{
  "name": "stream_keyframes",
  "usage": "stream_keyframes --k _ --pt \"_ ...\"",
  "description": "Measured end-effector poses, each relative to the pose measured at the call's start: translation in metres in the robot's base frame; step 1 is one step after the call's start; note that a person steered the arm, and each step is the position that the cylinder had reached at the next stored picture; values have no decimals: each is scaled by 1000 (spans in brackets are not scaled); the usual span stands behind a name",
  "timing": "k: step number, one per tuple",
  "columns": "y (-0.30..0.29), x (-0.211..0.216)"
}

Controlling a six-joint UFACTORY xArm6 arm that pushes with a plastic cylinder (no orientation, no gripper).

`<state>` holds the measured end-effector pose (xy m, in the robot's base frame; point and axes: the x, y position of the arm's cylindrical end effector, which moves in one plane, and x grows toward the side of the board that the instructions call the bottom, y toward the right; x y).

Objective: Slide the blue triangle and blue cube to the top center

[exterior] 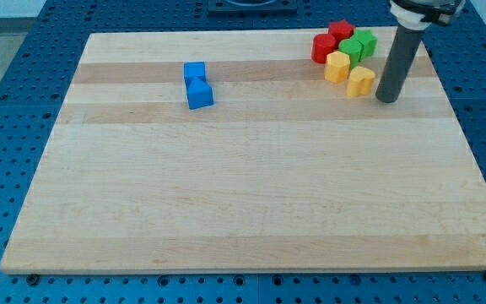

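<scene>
No pincer here, just a bare rod holding nothing. The two blue blocks, touching, sit at ten o'clock. My tip rests at two o'clock beside a yellow block; sweeping left could drag that cluster along.

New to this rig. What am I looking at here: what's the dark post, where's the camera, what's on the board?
One camera looks down at an angle on a wooden board; its mounting isn't on record. The dark post is the arm's rod, with no gripper: it only pushes, and holds nothing. My tip rests at the view's upper right, just right of a yellow block. Clustered there are another yellow block, two green blocks, a red block and a red star. Two blue blocks, upper and lower, sit touching at the upper left, far from the tip.
</scene>
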<state>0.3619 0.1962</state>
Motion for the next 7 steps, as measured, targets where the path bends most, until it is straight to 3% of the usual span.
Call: stream_keyframes --k 2,3,4,5,7 --pt "-11 -26" --pt "-61 31" --pt "-192 31" --pt "-261 21" --pt "-303 -12"
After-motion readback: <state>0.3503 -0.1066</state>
